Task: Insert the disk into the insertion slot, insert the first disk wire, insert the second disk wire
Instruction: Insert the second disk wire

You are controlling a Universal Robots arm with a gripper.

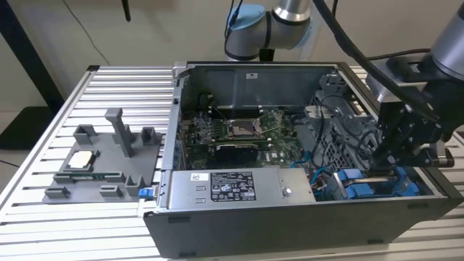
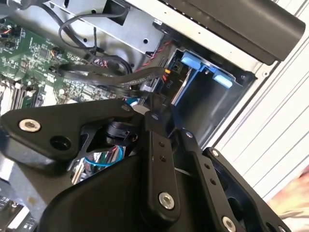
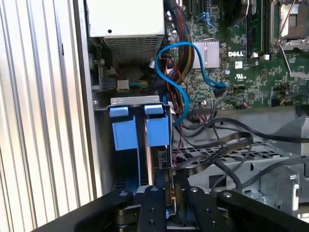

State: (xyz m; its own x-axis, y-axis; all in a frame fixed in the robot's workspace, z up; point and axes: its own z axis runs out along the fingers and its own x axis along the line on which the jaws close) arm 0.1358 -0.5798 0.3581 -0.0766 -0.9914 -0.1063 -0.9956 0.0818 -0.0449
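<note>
Not much legible print here, folks

The label (image 1: 230, 191) on the grey power-supply box (image 1: 290, 187), lower middle of the exterior view, has print too tiny to make out. In the first wrist view, the green motherboard (image 3: 251, 77) carries white lettering.

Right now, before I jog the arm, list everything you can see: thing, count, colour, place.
Computer case: one, dark grey, open, on the slatted table.
Slatted table: one, silver, under everything.
Motherboard: one, green, on the case floor.
Power-supply box: one, grey, labelled, near the case's front wall.
Insertion slot: one, grey bay with blue fittings, in the case corner.
Disk: one, edge-on in the bay, blue carrier.
Blue cable: one, looping over the motherboard.
Parts fixture: one, grey, at the exterior view's left.
Gripper: one, black, jaws down at the disk.
</note>
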